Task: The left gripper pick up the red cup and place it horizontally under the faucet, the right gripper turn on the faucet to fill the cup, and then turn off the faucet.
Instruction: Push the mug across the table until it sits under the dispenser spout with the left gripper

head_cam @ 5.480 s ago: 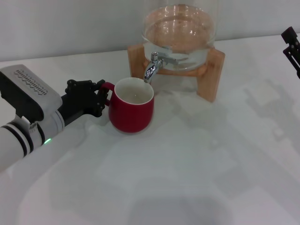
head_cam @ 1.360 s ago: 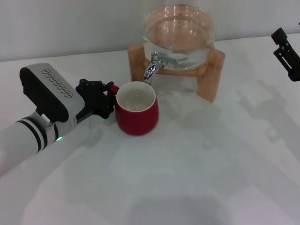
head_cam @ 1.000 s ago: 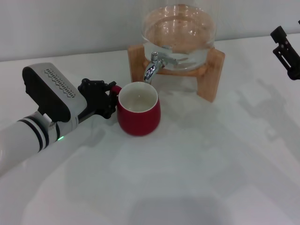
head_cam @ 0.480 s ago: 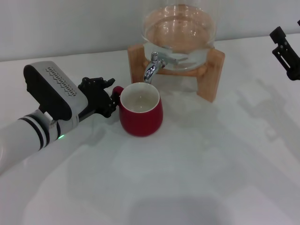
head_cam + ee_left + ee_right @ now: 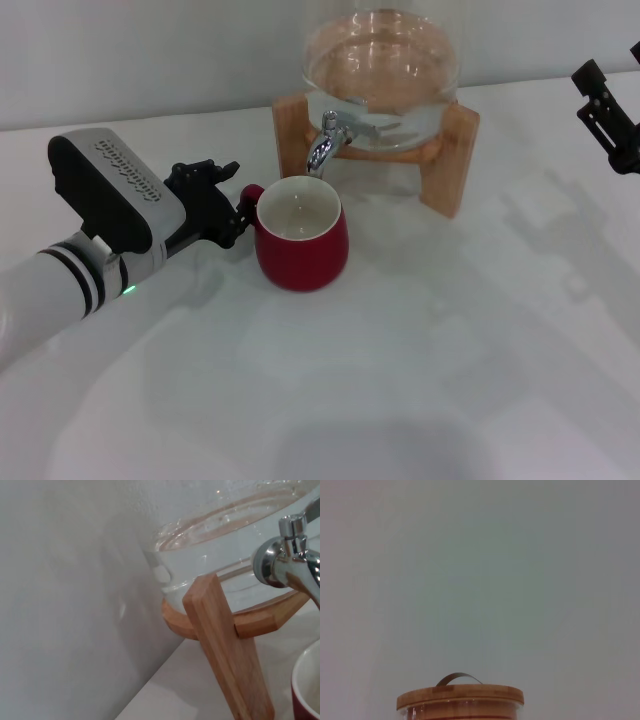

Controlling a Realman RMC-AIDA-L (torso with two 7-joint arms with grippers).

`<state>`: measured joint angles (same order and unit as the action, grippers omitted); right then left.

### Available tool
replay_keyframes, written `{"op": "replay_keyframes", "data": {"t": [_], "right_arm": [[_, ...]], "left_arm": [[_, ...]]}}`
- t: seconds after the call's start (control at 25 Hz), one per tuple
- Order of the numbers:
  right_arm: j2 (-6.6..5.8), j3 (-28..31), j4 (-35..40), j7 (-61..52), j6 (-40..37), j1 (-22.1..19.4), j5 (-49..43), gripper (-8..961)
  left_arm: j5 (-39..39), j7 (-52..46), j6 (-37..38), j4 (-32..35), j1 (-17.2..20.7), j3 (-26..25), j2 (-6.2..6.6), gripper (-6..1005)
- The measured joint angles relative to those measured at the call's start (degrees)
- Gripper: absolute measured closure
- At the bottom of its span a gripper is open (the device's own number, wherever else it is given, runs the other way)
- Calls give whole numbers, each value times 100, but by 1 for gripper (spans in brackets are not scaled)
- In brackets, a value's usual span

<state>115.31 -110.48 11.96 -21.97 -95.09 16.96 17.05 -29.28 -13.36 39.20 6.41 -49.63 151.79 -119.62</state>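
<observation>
The red cup (image 5: 300,250) stands upright on the white table, its rim just below and in front of the faucet (image 5: 322,148). My left gripper (image 5: 228,200) is at the cup's small handle on its left side, fingers spread above and below the handle, open. In the left wrist view the chrome faucet (image 5: 290,562) is close, with the cup's rim (image 5: 307,690) in the corner. My right gripper (image 5: 598,105) hangs at the far right edge, well away from the faucet, its jaws apart.
The glass jar (image 5: 385,70) of water sits in a wooden stand (image 5: 455,160) at the back of the table. The right wrist view shows only the jar's wooden lid (image 5: 460,695) against a plain wall.
The cup has slid a little to the right, nearer the spout, and the left gripper's fingers have spread away from the handle. The right gripper has barely moved.
</observation>
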Motion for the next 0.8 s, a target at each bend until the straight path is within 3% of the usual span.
{"op": "replay_keyframes", "data": {"t": [0.56, 0.68, 0.8], "right_arm": [[0, 0, 0, 1, 0, 9, 1, 169], [0, 0, -1, 3, 0, 9, 11, 170], [0, 4, -1, 4, 0, 9, 14, 170]], "left_arm": [[-13, 0, -9, 1, -38, -9, 0, 499], [-17, 16, -9, 0, -58, -9, 0, 321], [-20, 134, -9, 12, -48, -10, -4, 299]]}}
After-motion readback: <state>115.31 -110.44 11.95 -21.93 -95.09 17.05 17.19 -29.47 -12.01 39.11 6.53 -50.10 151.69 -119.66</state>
